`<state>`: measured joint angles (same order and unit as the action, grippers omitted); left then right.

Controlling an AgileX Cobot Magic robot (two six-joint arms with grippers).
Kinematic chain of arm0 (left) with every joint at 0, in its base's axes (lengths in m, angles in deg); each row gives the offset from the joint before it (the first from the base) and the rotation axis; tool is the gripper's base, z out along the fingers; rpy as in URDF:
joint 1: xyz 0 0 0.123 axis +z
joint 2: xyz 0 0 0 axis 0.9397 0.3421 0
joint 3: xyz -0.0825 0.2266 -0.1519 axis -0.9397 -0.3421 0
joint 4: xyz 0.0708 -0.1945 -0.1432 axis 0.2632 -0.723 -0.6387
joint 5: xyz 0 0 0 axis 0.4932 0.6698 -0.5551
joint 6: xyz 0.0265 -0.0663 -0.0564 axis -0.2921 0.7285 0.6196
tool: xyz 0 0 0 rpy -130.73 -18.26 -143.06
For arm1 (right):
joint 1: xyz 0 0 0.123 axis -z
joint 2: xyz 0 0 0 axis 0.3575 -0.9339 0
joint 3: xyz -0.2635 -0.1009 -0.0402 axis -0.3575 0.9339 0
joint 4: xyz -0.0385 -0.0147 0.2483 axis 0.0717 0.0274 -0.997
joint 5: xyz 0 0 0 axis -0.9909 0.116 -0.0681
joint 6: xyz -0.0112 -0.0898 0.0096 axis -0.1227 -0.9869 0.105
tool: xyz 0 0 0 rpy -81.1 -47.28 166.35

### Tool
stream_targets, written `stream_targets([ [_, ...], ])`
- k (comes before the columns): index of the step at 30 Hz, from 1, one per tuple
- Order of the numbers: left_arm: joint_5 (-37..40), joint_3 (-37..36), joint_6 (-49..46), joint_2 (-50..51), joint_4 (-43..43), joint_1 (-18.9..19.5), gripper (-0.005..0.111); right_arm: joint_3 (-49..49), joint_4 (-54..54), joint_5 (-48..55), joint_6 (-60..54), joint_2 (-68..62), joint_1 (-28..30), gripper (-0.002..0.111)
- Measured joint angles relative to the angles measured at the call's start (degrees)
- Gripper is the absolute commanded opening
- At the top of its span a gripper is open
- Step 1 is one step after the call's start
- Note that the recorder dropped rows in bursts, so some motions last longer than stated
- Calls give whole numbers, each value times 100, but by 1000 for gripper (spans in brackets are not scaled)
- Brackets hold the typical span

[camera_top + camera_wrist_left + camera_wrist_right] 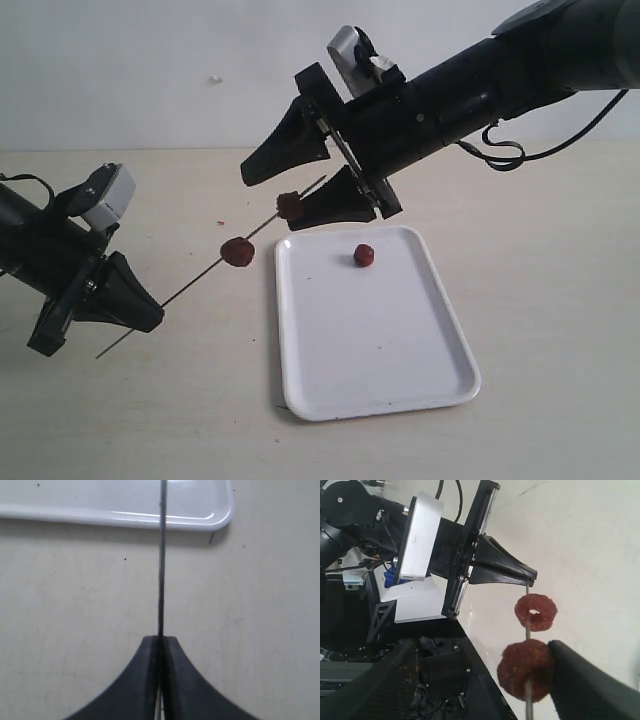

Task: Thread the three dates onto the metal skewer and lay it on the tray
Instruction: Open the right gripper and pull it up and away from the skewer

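Pale beige tabletop before a plain white wall; skewer aloft with two dates threaded, one lying on the tray.

Thin, straight and grey, the skewer slanted above the table just left of the tray, gripped near its lower end by the left gripper, jaws pressed tight on the rod. The first date sat about midway along; the second date sat near the upper tip. Both were wrinkled and dark reddish-brown, and the right wrist view showed a hole through one. The right gripper stood spread wide, holding nothing, fingers either side of the second date; contact could not be determined. The third date lay loose on the white, low-rimmed tray near its far edge. Faint scuffs and specks marked the tabletop.
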<state>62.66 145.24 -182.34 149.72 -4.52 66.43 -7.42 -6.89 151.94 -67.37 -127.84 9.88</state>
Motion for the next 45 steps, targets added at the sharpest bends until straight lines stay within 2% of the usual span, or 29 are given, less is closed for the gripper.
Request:
stream_targets([
  [8,0,0,0,0,0,0,0,0,-3,0,-67,0,0,70],
  [13,46,0,9,0,-80,0,0,0,-14,0,-141,0,71,83],
  [18,165,0,9,0,-117,0,0,0,-14,-8,-220,229,129,83],
  [24,214,0,9,0,-117,0,0,0,-14,4,-220,533,721,83],
  [30,420,0,9,0,-143,40,0,0,-14,4,-220,785,1316,81],
  [33,625,0,9,0,-208,205,0,0,-14,4,-232,839,1647,78],
  [37,795,0,34,0,-261,503,0,0,129,-8,-152,852,2041,61],
  [41,810,0,227,0,-261,688,0,0,388,-13,-111,657,2100,60],
  [45,814,0,438,0,-270,692,0,-165,911,-1,-310,299,2062,61],
])
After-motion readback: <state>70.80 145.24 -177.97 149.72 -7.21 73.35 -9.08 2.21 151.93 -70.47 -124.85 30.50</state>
